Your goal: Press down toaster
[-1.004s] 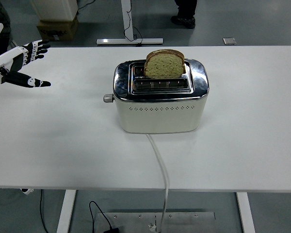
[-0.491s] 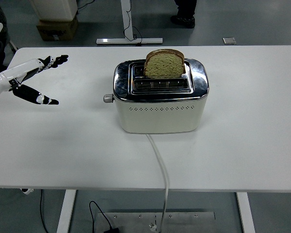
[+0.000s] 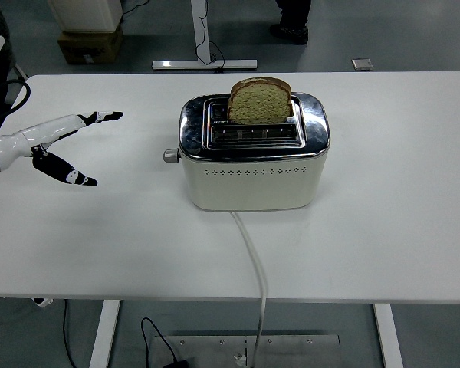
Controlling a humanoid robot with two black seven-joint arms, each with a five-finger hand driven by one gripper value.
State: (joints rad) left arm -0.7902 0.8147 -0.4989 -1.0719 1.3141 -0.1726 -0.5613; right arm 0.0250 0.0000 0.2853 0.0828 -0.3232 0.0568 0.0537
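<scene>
Toaster stands near the middle of the white surface, cream-bodied with a polished metal top and two slots running left to right. Slice of bread sits upright in the rear slot, most of it standing above the top. The front slot shows only its wire guides. Lever knob projects from the toaster's left end, high on the body, just under the chrome edge. White power cord leaves the lower front of the toaster, runs toward the near edge of the surface and drops over it.

Left hand reaches in from the left edge, over the surface and well apart from the toaster. Its fingers are stretched out straight toward the toaster, with the thumb splayed wide below them; the hand holds nothing and touches nothing. The knob lies to the right of the fingertips with bare surface between them.

Right hand is out of view.

Beyond the far edge, the floor shows a cardboard box at upper left, a white stand base with a black cable, and a person's dark shoe at the top.
</scene>
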